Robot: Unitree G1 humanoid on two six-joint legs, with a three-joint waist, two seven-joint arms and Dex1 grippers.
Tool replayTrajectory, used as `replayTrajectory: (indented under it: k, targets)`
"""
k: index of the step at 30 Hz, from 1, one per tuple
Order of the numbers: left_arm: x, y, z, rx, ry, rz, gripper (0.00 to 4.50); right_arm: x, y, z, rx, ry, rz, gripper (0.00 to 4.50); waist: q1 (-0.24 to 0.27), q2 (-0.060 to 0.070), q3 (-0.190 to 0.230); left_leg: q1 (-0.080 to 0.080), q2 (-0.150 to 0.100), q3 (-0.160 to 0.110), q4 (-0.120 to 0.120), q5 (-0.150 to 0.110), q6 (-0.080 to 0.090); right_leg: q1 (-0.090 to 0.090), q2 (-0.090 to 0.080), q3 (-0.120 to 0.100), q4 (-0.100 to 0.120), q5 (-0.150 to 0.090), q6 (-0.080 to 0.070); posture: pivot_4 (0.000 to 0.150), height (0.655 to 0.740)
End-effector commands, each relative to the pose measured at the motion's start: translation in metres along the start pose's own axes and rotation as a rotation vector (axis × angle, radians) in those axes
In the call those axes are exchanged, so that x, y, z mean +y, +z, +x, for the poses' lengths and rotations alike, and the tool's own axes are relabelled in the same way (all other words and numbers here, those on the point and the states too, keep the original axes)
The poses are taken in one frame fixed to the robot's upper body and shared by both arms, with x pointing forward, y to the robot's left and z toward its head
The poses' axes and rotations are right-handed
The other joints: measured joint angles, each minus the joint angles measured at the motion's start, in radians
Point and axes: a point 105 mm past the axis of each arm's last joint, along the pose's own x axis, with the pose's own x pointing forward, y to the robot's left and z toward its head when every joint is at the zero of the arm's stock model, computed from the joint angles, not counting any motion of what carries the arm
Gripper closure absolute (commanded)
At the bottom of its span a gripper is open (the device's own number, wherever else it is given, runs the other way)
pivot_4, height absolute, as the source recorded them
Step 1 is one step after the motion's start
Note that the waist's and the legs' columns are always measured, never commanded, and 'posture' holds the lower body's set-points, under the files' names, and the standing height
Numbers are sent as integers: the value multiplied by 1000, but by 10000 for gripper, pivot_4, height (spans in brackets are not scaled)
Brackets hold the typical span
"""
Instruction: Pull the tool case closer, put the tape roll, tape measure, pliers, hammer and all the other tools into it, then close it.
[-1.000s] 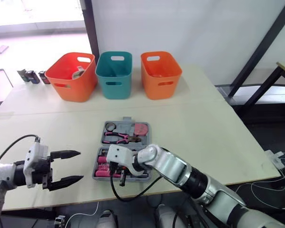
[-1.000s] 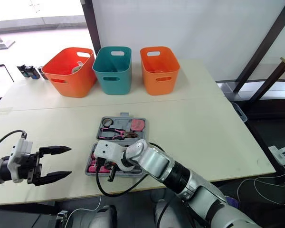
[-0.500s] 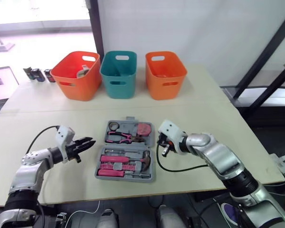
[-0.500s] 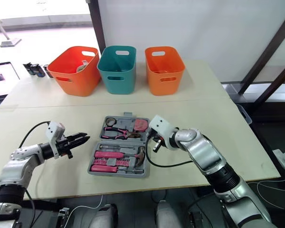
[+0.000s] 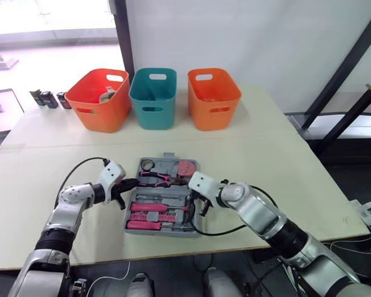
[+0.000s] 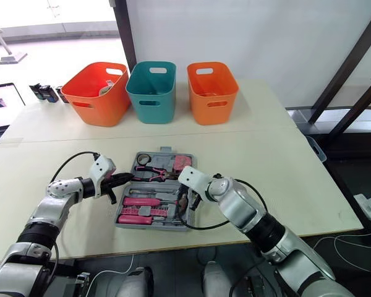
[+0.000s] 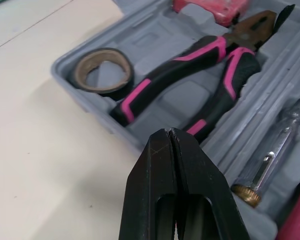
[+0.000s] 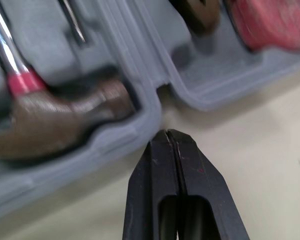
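The grey tool case [image 5: 161,231] lies open on the table in front of me. Its far half holds the tape roll [image 7: 101,70], the pink-handled pliers [image 7: 200,75] and the red tape measure [image 5: 184,168]. The near half holds the hammer [image 8: 65,120] and pink-handled screwdrivers [image 5: 149,208]. My left gripper [image 5: 135,183] is shut with nothing in it, its tips at the case's left rim beside the pliers. My right gripper [image 5: 204,206] is shut and empty too, just off the case's right edge by the hinge notch.
Three baskets stand in a row at the back: red-orange [image 5: 98,99], teal [image 5: 152,98], orange [image 5: 213,98]. Small dark items [image 5: 48,98] sit at the far left. The table's front edge runs just below the case.
My left gripper has shut and moved right to the case's left rim. My right gripper left the case's near half, swung out right, then came back to its right edge.
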Motion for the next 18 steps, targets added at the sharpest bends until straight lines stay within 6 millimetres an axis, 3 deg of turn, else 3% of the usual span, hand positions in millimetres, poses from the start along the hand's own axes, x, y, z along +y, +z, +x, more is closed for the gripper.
replayTrajectory:
  k: [1, 8, 12, 18]
  targets:
    - [-18, -17, -1, 62, -26, -65, 44387, 12, 28, 4, -75, 45, -67, 45000, -2, 0, 0, 0, 0, 0, 0, 0, 0, 0, 0, 0, 0, 0, 0, 1500, 7400]
    - [9, 10, -26, -58, 112, -213, 44387, 5, 23, 7, -54, 23, -82, 45000, -9, 0, 0, 2, 1, -1, -1, 0, 0, 0, 1, 0, 1, 0, 0, 1500, 7400]
    - [22, 15, -43, -63, 128, -238, 44387, -3, 18, 6, -41, 5, -84, 45000, -12, -1, 0, 1, 0, -2, -1, 0, 0, 0, 2, 0, 1, 0, 0, 1500, 7400]
    - [17, 11, -38, -22, 93, -220, 44387, -4, 16, 6, -34, -5, -83, 45000, -6, -1, 0, 1, 0, -2, -1, 0, 0, 0, 1, 0, 1, 0, 0, 1500, 7400]
